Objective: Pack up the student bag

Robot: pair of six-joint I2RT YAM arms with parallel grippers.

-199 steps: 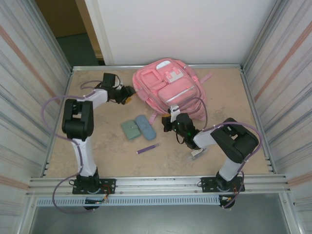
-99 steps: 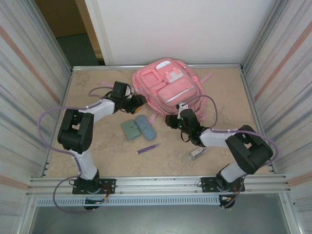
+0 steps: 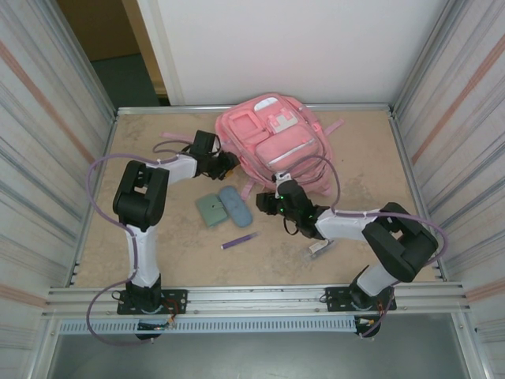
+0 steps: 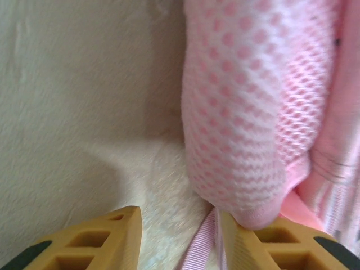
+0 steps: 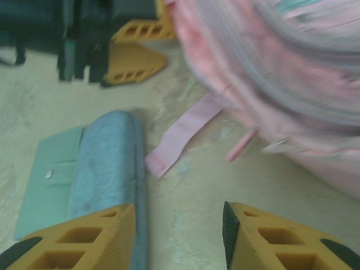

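Here's the student bag (image 3: 272,142), lying flat with its front pockets up at the back of the desk (image 3: 158,237), turned at an angle to both arms, though each can reach a side. The left pincer (image 4: 179,230) is low against the bag's left edge, jaws apart. A pink mesh shoulder pad (image 4: 236,112) bulges just above them, its tip touching the right-hand finger, and a strip of pink webbing (image 4: 198,253) runs loose through the gap. Nothing is pinched; my read is that it's lined up to take hold of that strap, perhaps to steady or lift the bag. Over to the right pincer (image 5: 179,225), near the bag's front edge, jaws also apart over bare desk, gripping nothing. The blue-grey pouch (image 5: 109,163) lies just beside its left finger, pressed against the green case (image 5: 48,180), and a loose strap end (image 5: 180,132) trails between pouch and bag. The purple pen (image 3: 239,241) lies nearer the arms, apart from the rest. None of these is packed yet, and from above I can't spot an open compartment.
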